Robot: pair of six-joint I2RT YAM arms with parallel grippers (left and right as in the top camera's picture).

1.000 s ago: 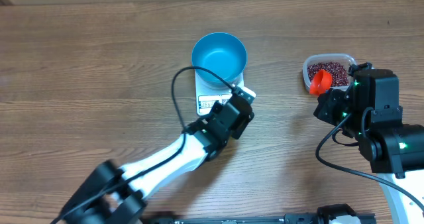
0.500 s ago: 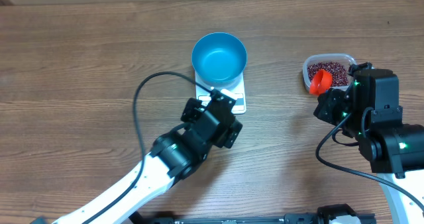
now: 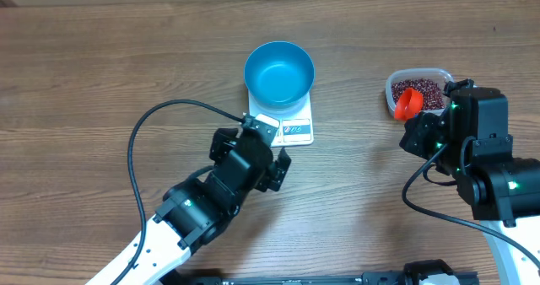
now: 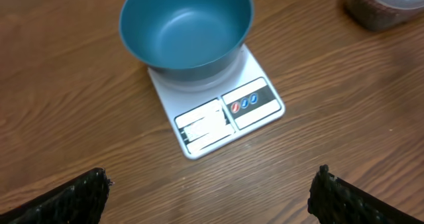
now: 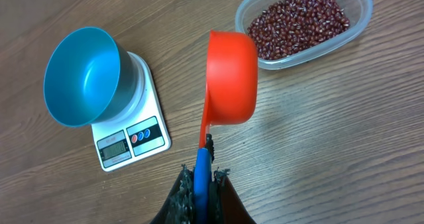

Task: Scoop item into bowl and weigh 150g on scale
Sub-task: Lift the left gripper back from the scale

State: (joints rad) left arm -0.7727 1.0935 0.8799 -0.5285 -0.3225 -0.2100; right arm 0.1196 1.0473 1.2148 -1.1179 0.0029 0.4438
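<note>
The empty blue bowl (image 3: pixel 279 72) stands on the white scale (image 3: pixel 294 131), whose display and buttons face the table's front. Dark red-brown beans (image 5: pixel 298 22) fill a clear tub (image 3: pixel 439 74) at the right. My left gripper (image 4: pixel 211 177) is wide open and empty, hovering over bare wood just in front of the scale (image 4: pixel 225 114). My right gripper (image 5: pixel 202 177) is shut on the blue handle of a red scoop (image 5: pixel 232 75). The scoop hangs over the tub's near edge (image 3: pixel 407 104), and its cup faces away, so its inside is hidden.
The left arm's black cable (image 3: pixel 139 150) loops over the table left of the scale. The right arm's body (image 3: pixel 489 167) fills the front right corner. Bare wood lies between the scale and the tub.
My left gripper has opened wide and pulled back from the scale toward the front left. The right arm and the scoop have not moved.
</note>
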